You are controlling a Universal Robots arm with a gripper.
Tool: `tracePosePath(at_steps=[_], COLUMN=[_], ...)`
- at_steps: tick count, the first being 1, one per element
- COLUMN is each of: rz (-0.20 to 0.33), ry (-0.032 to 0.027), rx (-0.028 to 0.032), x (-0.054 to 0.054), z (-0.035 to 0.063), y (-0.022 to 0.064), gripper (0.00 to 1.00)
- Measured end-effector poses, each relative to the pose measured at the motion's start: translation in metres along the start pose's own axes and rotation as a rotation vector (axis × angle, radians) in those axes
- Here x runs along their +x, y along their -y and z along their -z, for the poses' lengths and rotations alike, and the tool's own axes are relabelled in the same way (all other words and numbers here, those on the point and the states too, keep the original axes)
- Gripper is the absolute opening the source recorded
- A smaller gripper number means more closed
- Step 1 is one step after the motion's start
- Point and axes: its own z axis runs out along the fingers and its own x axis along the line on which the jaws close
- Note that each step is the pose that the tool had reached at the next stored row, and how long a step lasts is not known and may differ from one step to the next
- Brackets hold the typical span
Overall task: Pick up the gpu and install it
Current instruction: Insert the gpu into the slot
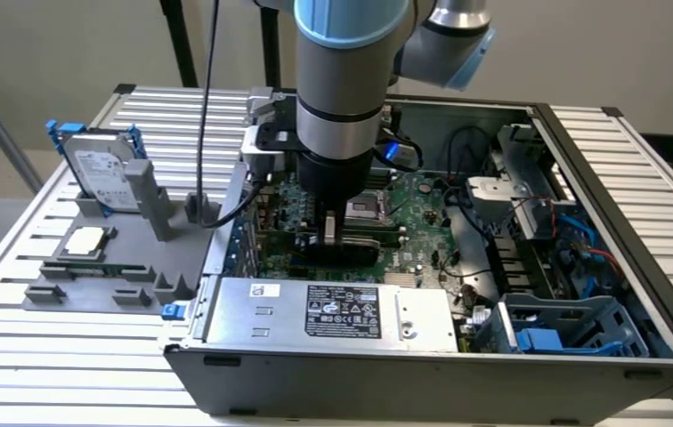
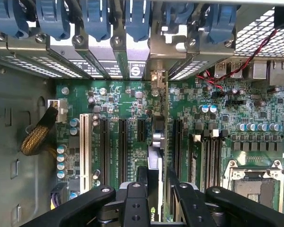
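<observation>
Wrist view looks straight down at the green motherboard point(image 2: 132, 113) inside the open computer case point(image 1: 621, 294). The gripper point(image 2: 154, 187) has its jaws closed on the gpu point(image 2: 157, 142), which is seen edge-on, standing up thin between the black fingers point(image 2: 135, 198). The card's metal end reaches toward the back wall of the case, by the row of blue clips point(image 2: 97, 19) at 12 o'clock.

So the picking up is done. I think the card is now low over its long black slot point(image 2: 166, 156), or partly in it, but I cannot tell if it is pushed all the way down. The seating is what looks left.

In the exterior view the arm point(image 1: 339, 80) stands right over the middle of the case, with the card point(image 1: 334, 242) dark under it. The power supply point(image 1: 336, 313) lies at 6 o'clock from the card, close by. At 9 o'clock, out on the worktop point(image 1: 28, 374), a grey holder point(image 1: 123, 267) keeps a hard drive point(image 1: 101, 171) in a blue frame. Loose cables point(image 1: 550, 231) sit at 3 o'clock, well apart from the card.
</observation>
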Motion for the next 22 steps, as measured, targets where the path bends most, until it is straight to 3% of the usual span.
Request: tracePosePath(at_steps=[2, 5, 14, 17, 20, 22], rz=[0.0, 0.0, 0.0, 0.0, 0.0, 0.0], ry=[0.0007, -0.0001, -0.0003, -0.0004, -0.0008, -0.0024], rx=[-0.0006, -0.0034, -0.0098, -0.0101, -0.0101, -0.0105], x=[0.0, 0.0, -0.003, -0.003, -0.003, -0.003], z=[0.0016, 0.0071, 0.0431, 0.0484, 0.0484, 0.0483], y=[-0.0001, -0.0001, -0.0009, -0.001, -0.0026, -0.0054], gripper=[0.28, 0.41, 0.41, 0.32, 0.14, 0.11])
